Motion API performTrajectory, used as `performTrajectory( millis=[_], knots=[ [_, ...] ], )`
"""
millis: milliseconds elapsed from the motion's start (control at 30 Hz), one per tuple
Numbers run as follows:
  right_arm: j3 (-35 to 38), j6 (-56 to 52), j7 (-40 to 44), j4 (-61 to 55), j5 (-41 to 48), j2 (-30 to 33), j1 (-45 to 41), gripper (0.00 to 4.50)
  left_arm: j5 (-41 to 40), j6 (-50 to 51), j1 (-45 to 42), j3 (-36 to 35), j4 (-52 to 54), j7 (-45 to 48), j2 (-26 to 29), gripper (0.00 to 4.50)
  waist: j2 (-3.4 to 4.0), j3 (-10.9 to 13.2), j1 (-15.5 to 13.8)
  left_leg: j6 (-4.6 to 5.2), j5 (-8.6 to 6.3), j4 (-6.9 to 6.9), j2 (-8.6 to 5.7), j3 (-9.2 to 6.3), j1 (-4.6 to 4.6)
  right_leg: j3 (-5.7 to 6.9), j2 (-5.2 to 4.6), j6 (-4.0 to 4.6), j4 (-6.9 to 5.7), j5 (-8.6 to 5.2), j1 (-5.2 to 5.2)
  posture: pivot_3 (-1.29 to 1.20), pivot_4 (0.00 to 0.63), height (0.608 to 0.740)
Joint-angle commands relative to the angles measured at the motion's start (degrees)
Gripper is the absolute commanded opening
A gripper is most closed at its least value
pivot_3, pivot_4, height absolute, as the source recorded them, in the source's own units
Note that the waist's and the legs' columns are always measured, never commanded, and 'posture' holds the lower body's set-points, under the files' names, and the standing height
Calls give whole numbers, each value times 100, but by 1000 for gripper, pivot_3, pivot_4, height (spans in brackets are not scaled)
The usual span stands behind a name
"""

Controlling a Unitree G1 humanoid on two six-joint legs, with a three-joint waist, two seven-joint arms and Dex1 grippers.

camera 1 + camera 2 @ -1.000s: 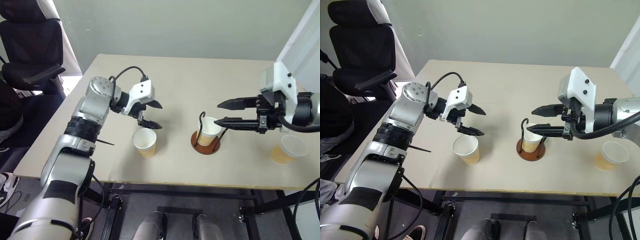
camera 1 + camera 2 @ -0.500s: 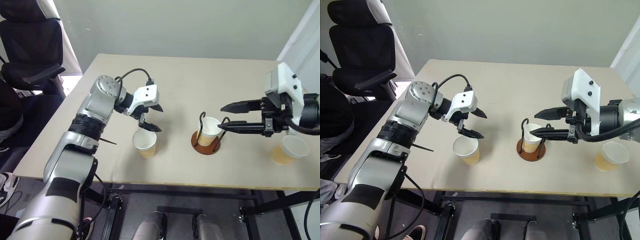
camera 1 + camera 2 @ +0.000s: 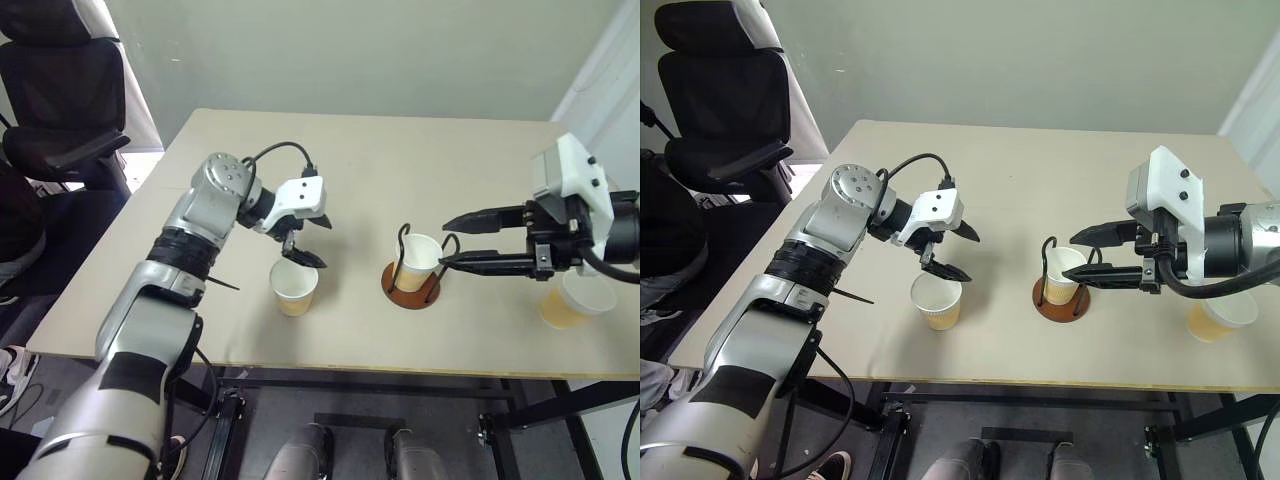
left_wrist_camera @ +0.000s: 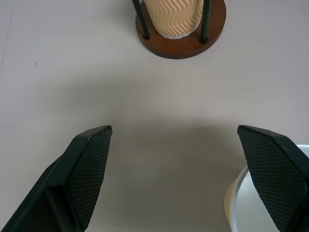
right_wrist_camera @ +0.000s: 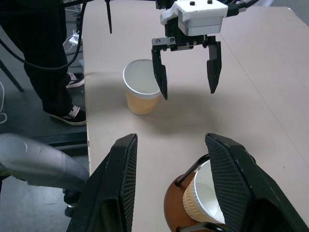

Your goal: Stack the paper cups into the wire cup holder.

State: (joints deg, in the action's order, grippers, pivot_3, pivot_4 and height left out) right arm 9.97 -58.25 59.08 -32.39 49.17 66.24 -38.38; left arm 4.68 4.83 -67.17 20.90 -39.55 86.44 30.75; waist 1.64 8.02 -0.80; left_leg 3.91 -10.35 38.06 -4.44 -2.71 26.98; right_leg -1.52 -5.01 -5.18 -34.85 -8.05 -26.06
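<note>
Cup (image 3: 294, 286) beneath open left claw (image 3: 308, 240)

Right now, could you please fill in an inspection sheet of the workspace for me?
Surface: beige table, bare apart from the job's things.
Job's things: wire cup holder with one paper cup seated in it; a second cup upright to its left; a third cup near the table's right edge, partly behind the right arm.
Clutter: nothing seen.
Grippers: left gripper open, just above the second cup's rim, not gripping it; right gripper open and empty, beside the holder.
Cables: black cable looping over the left wrist.
Surroundings: black office chair to the left; a person's dark trouser legs and shoes beside the table.
</note>
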Motion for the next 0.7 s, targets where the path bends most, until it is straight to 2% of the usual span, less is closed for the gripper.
performTrajectory(
  millis=[33, 700],
  knots=[
    [111, 115, 32, -7, 11, 136, 1, 2204, 143, -68, 8, 100, 57, 114, 44, 4500, 0, 0, 0, 0, 0, 0, 0, 1, -1, 0, 0, 0, 0, 0, 0, 0, 150, 740],
    [105, 150, 53, 35, 85, 244, -11, 2204, 153, -71, 42, 60, 270, 267, 251, 4500, 0, 0, 3, 0, 0, 1, 0, 1, -1, 0, 0, -3, -2, -1, 0, 0, 150, 740]
  ],
)
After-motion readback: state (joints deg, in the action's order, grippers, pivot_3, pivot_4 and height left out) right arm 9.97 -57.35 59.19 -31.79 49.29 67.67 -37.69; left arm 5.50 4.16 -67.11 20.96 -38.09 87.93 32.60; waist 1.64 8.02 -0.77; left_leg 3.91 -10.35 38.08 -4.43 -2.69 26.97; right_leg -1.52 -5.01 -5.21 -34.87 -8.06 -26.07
